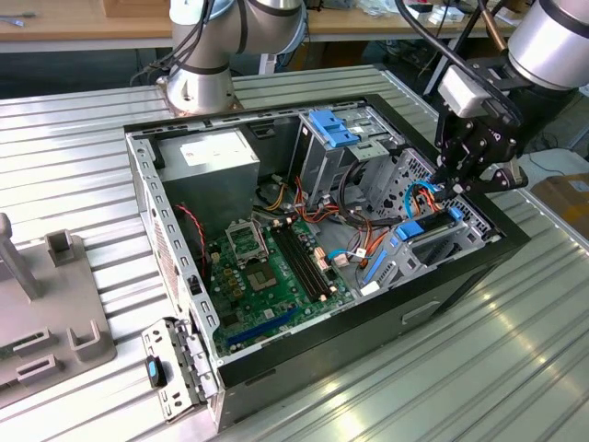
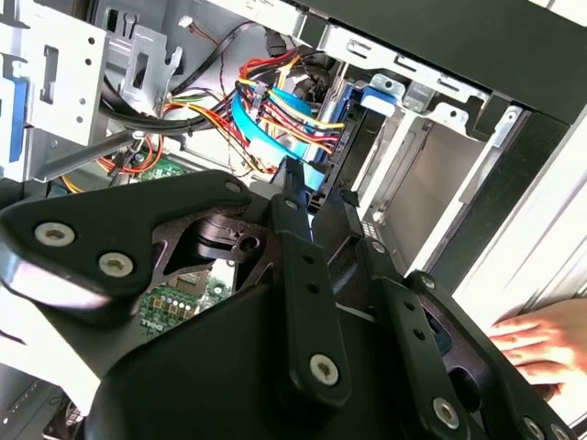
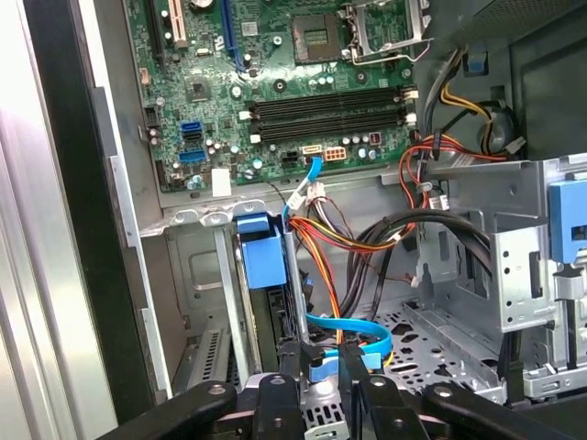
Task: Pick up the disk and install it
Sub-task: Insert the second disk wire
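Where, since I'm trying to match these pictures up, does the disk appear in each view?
Exterior view: the disk stands on edge in the drive bay, at the case's end on the exterior view's right.
Second wrist view: the disk sits beside the coloured cables.
First wrist view: the disk sits in the bay, blue tab showing.
Shared landmark: the green motherboard.

tabletop point(image 1: 515, 350): ribbed sheet metal, semi-gloss, reflective. pc case point(image 1: 460, 285): outer shell matt black; inner frame bare dull-grey steel, perforated in places. motherboard point(image 1: 276, 276): green pcb w/ glossy sheen. disk point(image 3: 261, 261): bright blue plastic carrier, smooth, around dark metal slab. gripper point(image 2: 316, 197): black, matt to satin, w/ shiny metal screw heads; fingers point(image 2: 293, 183) same black finish. cables point(image 3: 353, 325): smooth blue plastic ribbon. arm base point(image 1: 198, 87): brushed silver metal. grey fixture point(image 1: 46, 313): matt plastic-looking.
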`<state>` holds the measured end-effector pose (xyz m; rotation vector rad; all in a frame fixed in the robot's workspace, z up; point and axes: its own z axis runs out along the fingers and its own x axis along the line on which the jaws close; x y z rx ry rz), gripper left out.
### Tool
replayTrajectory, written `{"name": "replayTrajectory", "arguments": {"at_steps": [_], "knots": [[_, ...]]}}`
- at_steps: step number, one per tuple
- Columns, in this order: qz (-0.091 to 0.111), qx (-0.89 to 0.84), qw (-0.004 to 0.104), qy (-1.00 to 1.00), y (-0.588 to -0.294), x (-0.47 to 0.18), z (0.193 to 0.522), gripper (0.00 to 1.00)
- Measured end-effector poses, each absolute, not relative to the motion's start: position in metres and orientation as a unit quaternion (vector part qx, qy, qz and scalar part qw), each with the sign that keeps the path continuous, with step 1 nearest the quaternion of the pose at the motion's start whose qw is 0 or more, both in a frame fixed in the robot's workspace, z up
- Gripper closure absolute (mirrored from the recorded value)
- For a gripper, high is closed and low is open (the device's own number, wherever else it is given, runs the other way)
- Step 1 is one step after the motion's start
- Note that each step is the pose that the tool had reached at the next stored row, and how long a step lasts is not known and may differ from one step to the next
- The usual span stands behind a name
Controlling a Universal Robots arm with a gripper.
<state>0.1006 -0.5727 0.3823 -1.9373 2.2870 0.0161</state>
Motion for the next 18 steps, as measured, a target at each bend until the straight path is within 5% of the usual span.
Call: {"name": "replayTrajectory", "arguments": {"at_steps": [18], "knots": [[0.006, -0.645, 0.072, 0.761, -0.573, 0.107, 0.372, 0.71]]}}
